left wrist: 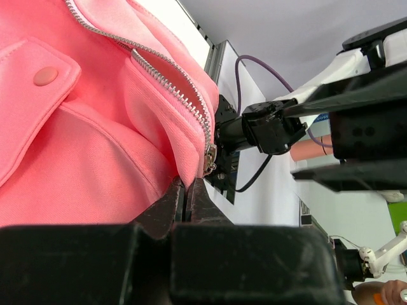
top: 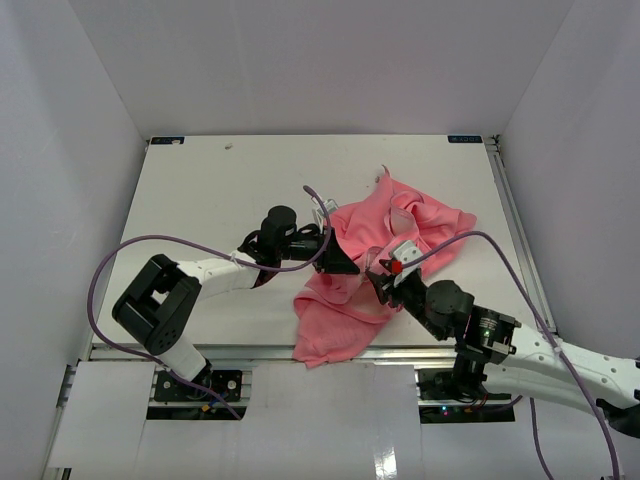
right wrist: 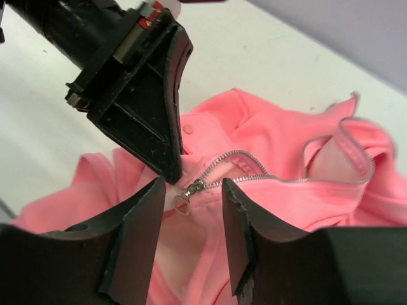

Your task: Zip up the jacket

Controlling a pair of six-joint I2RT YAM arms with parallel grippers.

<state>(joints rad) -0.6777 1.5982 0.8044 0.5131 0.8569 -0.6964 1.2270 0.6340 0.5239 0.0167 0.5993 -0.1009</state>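
Note:
The salmon-pink jacket (top: 385, 255) lies crumpled right of the table's middle, its hem hanging over the near edge. My left gripper (top: 350, 265) is shut on the jacket's bottom edge (left wrist: 184, 166) just below the zipper's lower end. The silver zipper slider with its pull tab (right wrist: 188, 194) sits at the bottom of the open zipper (right wrist: 254, 171). My right gripper (right wrist: 194, 190) is open, its fingers on either side of the slider and not touching it. The left gripper's black fingers (right wrist: 149, 95) show just above the slider in the right wrist view.
The white table (top: 230, 180) is walled by white panels on three sides. Purple cables (top: 120, 260) loop off both arms. The metal rail of the near edge (top: 250, 352) runs under the jacket's hem. The right arm (left wrist: 273, 124) shows in the left wrist view.

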